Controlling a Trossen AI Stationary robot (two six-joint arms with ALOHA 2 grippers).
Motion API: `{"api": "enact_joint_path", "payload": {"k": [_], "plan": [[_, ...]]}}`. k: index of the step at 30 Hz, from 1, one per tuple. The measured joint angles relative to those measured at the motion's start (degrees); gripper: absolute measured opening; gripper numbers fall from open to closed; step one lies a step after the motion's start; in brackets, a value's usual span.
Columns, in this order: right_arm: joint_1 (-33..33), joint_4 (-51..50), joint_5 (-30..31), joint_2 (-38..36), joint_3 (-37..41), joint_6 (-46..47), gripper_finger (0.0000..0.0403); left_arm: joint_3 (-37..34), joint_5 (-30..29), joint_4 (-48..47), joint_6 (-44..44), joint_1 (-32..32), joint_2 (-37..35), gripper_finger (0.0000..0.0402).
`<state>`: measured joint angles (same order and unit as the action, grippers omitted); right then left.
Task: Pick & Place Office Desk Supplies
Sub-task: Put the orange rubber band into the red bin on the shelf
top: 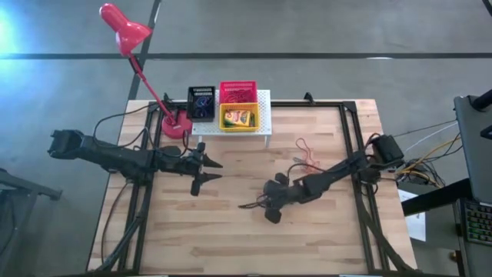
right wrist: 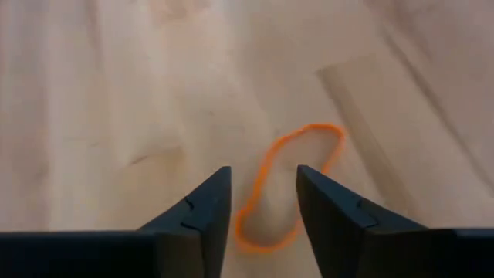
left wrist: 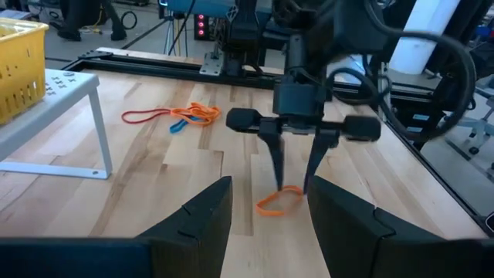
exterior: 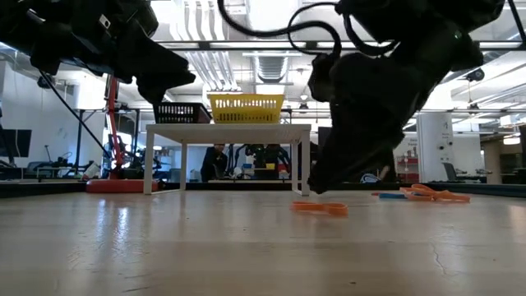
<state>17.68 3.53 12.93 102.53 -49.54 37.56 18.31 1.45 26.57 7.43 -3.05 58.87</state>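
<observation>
An orange rubber band (right wrist: 287, 184) lies flat on the wooden table (top: 231, 246) near its middle. My right gripper (left wrist: 293, 185) hangs over it, slanting down, open. Its two fingers stand on either side of the band's near end, and their tips look just clear of it in the low view. My left gripper (top: 220, 171) waits open at the table's left, pointing toward the right gripper, with nothing between its fingers. Black (top: 201, 102), red (top: 237, 92) and yellow (top: 239, 117) mesh baskets stand on a white perforated stand (top: 265, 123) at the far edge. A crayon box lies in the yellow one.
More red, orange and blue rubber bands (left wrist: 181, 116) lie in a loose heap on the table's far right part. A red desk lamp (top: 127, 31) stands with its base (top: 175, 127) left of the stand. Black rails (top: 350, 146) frame the table's sides.
</observation>
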Motion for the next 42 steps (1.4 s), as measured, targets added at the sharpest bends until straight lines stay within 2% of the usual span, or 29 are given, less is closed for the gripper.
{"api": "enact_joint_path", "payload": {"k": [5,9,14,21,25,28,32,42], "plan": [[0.7,-0.3,10.3,2.4,-0.7,-1.8,0.0169,0.0,-0.6,0.1,0.5,0.0,0.0,0.0173],[1.7,-0.8,10.6,3.8,-0.5,-1.4,0.0158,0.0,-0.6,0.4,0.6,0.0,0.0,0.0173],[3.8,-0.8,11.6,4.8,-0.2,-1.6,0.0113,0.0,-0.6,0.4,0.5,0.0,0.0,0.0173],[4.8,-0.6,13.1,5.5,0.0,-1.5,0.0017,0.0,-0.6,0.6,0.5,0.0,0.0,0.0173],[4.3,3.1,13.9,5.5,0.2,-1.7,0.001,0.0,-0.9,1.0,-0.5,0.0,0.0,0.0173],[3.9,6.8,19.7,4.7,0.2,-3.7,0.0008,0.0,-1.1,1.3,-0.5,0.0,0.0,0.0173],[2.1,11.2,22.7,2.4,0.1,-6.6,0.0008,0.0,-1.1,1.2,0.1,0.0,0.1,0.0173],[0.0,25.2,23.1,-6.3,0.1,-24.4,0.0008,0.0,-1.5,1.0,0.3,0.0,0.1,0.0173]]}}
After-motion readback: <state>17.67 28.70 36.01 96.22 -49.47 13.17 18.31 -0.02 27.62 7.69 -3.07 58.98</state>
